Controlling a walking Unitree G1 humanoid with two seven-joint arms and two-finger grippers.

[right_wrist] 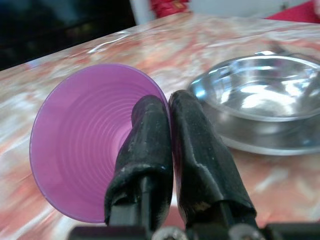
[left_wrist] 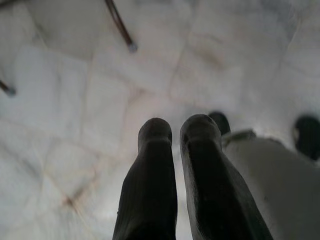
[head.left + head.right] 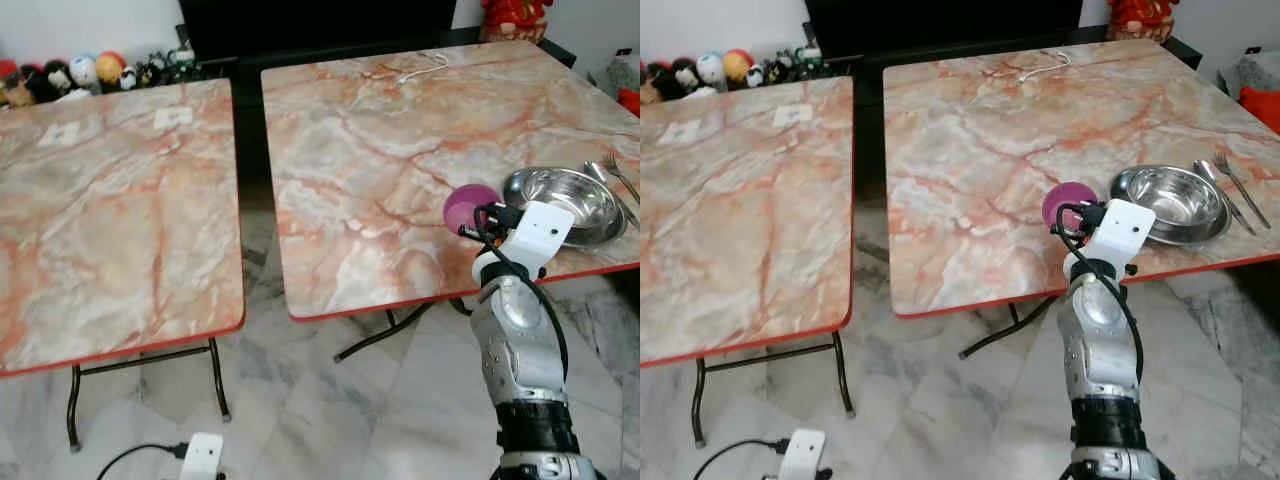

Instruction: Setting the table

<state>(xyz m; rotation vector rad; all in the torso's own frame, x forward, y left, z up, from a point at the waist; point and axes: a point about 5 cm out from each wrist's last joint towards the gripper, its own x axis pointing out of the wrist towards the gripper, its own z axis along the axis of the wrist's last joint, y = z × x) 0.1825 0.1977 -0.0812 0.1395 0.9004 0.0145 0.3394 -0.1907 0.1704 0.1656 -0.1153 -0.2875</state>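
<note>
2 marble-patterned tables with red edges stand on a pale marble floor [image 3: 400, 420]; the right table [image 3: 400, 150] fills the upper right. At right of centre, the right gripper [image 1: 170, 107] pinches the rim of a purple cup [image 1: 85, 140] beside the steel bowl [image 3: 565, 205]. The left gripper [image 2: 175, 132], fingers together and holding nothing, hangs at lower left over the floor.

Bright, even light on both tables [image 3: 380, 150], glare glinting in the steel bowl [image 1: 260, 95]. Left wrist view is dim, soft, perhaps slightly out of focus.
</note>
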